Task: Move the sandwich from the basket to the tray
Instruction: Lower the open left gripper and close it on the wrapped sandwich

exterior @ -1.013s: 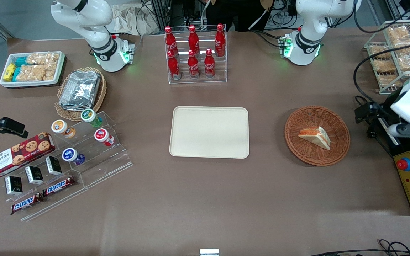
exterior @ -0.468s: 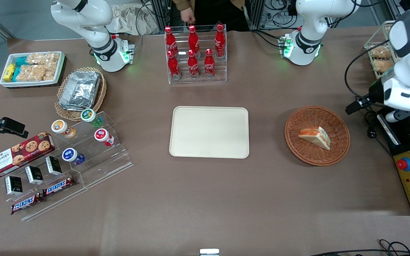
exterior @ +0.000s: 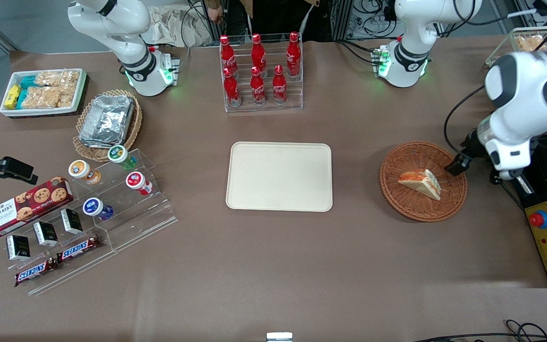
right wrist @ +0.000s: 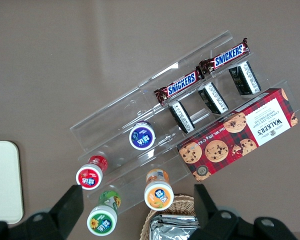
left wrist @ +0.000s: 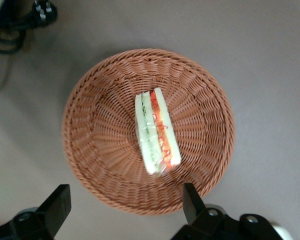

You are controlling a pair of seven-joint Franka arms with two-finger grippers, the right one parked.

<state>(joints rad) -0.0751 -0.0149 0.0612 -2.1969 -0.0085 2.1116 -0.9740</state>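
Front view shows the flat cream-beige rectangular plastic tray (exterior: 279,176) bare mid-table, well apart from the round reddish-brown woven wicker basket (exterior: 449,199) toward the working arm's end. Inside it lies the triangular white-bread sandwich (exterior: 420,183). The left gripper (left wrist: 126,209) hovers above, fingers spread wide, grasping nothing.

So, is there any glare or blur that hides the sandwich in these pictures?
Front view: the sandwich in the basket is evenly lit, with no glare; pale sheen only on the bare table. Left wrist view: sandwich and weave are sharp, while the open end effector fingertips look dark and a little soft.
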